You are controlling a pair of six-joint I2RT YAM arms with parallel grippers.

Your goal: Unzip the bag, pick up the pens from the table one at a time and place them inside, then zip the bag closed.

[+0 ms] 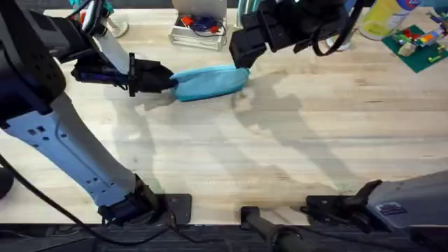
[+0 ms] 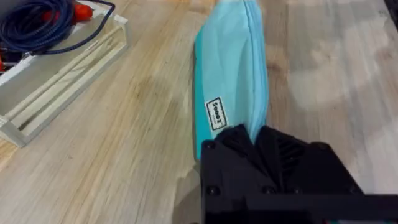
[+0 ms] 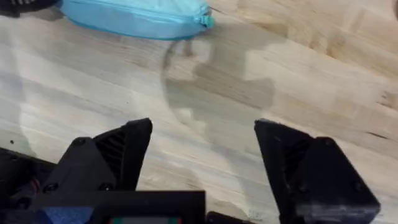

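The teal bag [image 1: 210,82] lies on the table [image 1: 280,154] at the back centre, its long side across the view. My left gripper [image 1: 166,78] is shut on the bag's left end; in the left wrist view the black fingers [image 2: 255,143] pinch the fabric of the bag [image 2: 230,74]. My right gripper [image 1: 241,59] hovers high above the table, off to the side of the bag's right end, open, with nothing between its fingers [image 3: 124,155]. The zipper pull [image 3: 207,20] sits at that end of the bag [image 3: 137,15], and the zipper looks closed. The pens are out of view.
A clear tray [image 1: 198,28] holding cables stands behind the bag, also seen beside it as the tray [image 2: 56,68]. A yellow bottle [image 1: 381,17] and a green brick plate [image 1: 420,45] sit at the back right. Bare wood stretches in front of the bag.
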